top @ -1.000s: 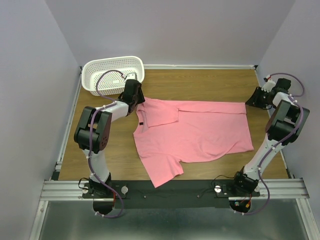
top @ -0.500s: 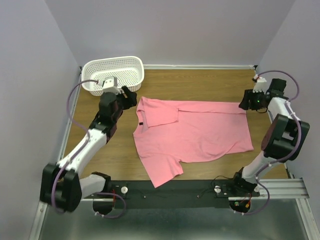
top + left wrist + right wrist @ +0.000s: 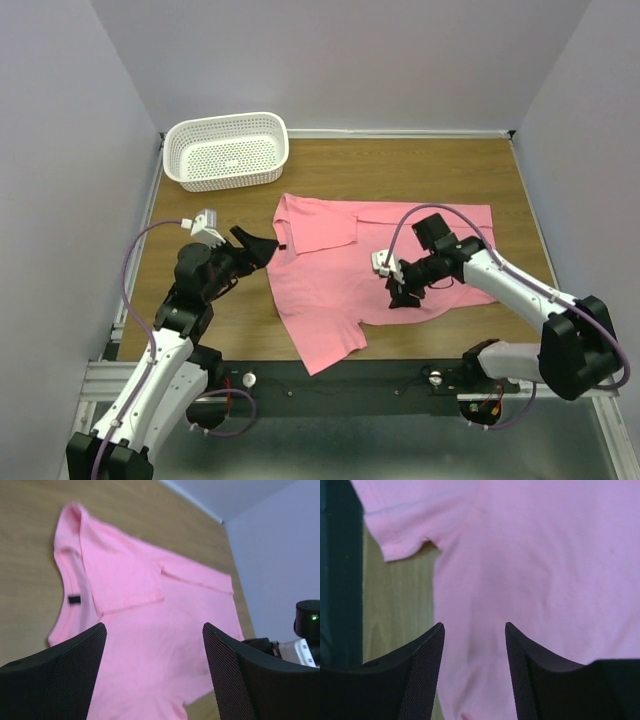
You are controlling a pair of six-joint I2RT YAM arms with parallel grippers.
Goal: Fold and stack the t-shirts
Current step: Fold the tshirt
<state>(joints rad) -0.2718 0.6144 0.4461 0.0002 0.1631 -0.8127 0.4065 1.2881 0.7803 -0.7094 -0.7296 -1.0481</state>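
The t-shirt [image 3: 400, 250] lies spread on the surface [image 3: 400, 165], folding barely begun, nothing stacked; left hand [image 3: 154, 626] and right hand [image 3: 474, 625] are spread, empty.

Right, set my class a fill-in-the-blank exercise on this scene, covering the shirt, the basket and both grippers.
The t-shirt spread on the table is ___ in colour.
The white basket stands at the table's far ___ corner.
The right gripper hovers over the t-shirt with its jaws ___.
The left gripper holds ___.
Missing words: pink; left; open; nothing.
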